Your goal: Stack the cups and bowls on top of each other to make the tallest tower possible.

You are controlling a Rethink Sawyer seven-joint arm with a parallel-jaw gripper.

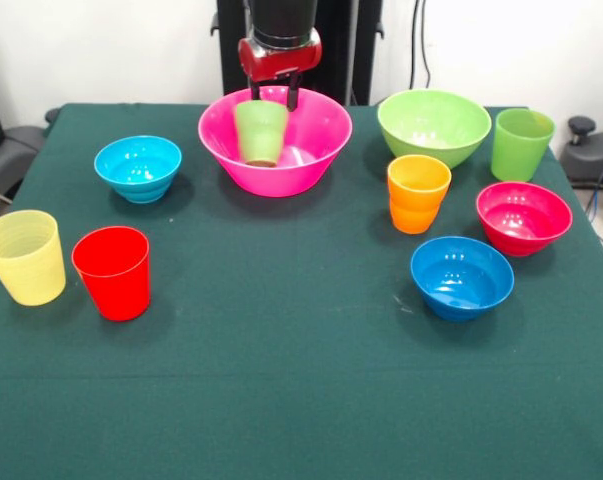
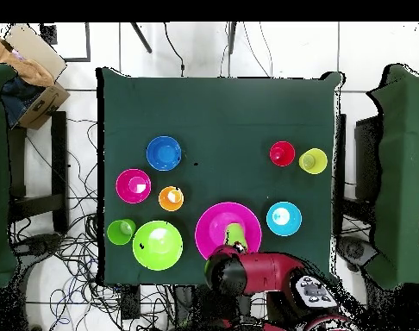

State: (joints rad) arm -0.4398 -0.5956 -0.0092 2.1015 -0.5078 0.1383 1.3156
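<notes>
My gripper (image 1: 273, 100) hangs over the back of the large pink bowl (image 1: 221, 150), fingers spread and holding nothing. The small green cup (image 1: 261, 132) is just below the fingertips, inside the pink bowl, upright and blurred. The overhead view shows the cup (image 2: 235, 231) in the bowl (image 2: 206, 226), with the arm covering the gripper. The lime green bowl (image 1: 433, 125) and the red cup (image 1: 112, 272) stand alone on the cloth. No tower stands beyond the cup in the bowl.
On the green cloth stand a taller lime cup (image 1: 522, 144), an orange cup (image 1: 418, 193), a magenta bowl (image 1: 523, 217), a darker blue bowl (image 1: 462, 276), a light blue bowl (image 1: 138, 168) and a pale yellow cup (image 1: 24, 257).
</notes>
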